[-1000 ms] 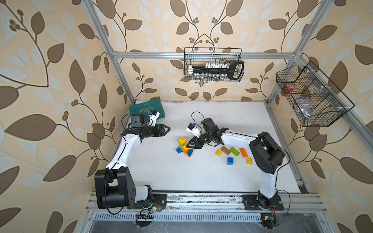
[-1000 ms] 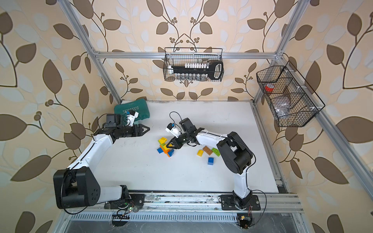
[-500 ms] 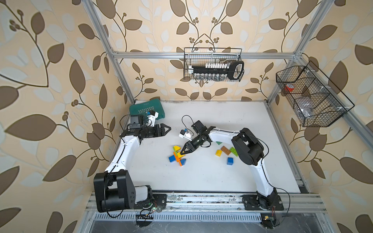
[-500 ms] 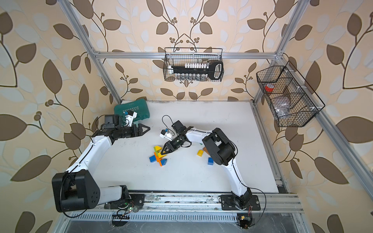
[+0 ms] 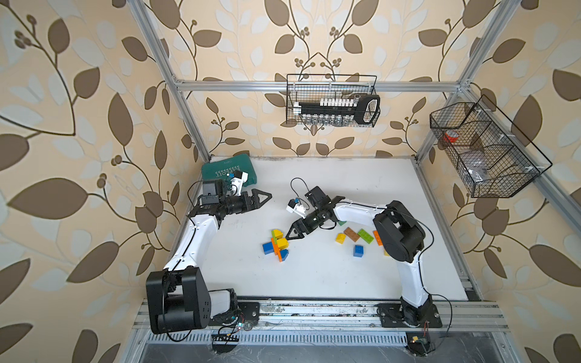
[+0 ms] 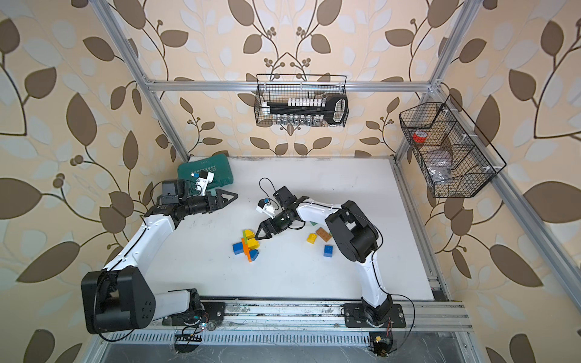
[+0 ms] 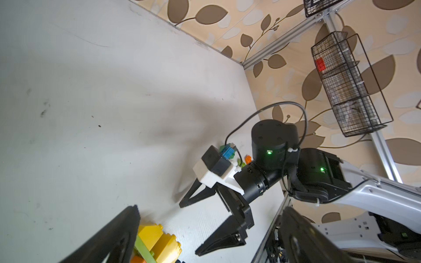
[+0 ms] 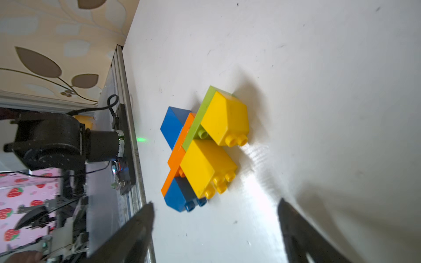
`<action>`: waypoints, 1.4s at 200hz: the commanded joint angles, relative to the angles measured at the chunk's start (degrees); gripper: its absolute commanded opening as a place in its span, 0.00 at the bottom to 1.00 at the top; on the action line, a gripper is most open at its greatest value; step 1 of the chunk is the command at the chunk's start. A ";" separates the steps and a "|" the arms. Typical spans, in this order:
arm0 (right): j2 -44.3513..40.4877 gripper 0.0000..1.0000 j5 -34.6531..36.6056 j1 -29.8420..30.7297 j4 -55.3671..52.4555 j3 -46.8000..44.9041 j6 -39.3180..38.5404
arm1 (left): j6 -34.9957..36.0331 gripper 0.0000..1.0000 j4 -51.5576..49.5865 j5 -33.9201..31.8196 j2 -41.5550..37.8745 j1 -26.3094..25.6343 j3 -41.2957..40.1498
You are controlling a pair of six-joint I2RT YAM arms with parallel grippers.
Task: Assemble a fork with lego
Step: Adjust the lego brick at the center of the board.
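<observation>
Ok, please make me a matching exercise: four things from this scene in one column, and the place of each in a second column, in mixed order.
Things:
1. teal case
2. brown brick
3. joined bricks
4. loose blue brick

Places:
A. just ahead of the open right gripper, not held
B. between a yellow brick and a green brick
C. far corner, near the left gripper
D. lying apart, nearer the front than the brown brick

Pairs: 1-C, 2-B, 3-A, 4-D
</observation>
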 commanded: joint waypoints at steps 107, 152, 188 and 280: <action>-38.20 0.99 18.70 -15.87 -2.00 -24.52 17.89 | 5.16 0.99 -6.98 -18.83 2.96 -17.86 7.46; -46.81 0.98 24.12 -19.13 -8.61 -29.91 12.23 | 5.65 0.99 -7.18 -20.04 10.10 -23.43 11.02; -42.97 0.99 24.89 -20.99 -10.43 -29.15 12.85 | 5.54 0.94 -6.66 -20.65 15.19 -25.53 13.87; -28.52 0.69 31.27 -19.23 -13.04 -24.00 8.01 | 5.30 0.86 -6.18 -22.14 24.03 -25.90 17.60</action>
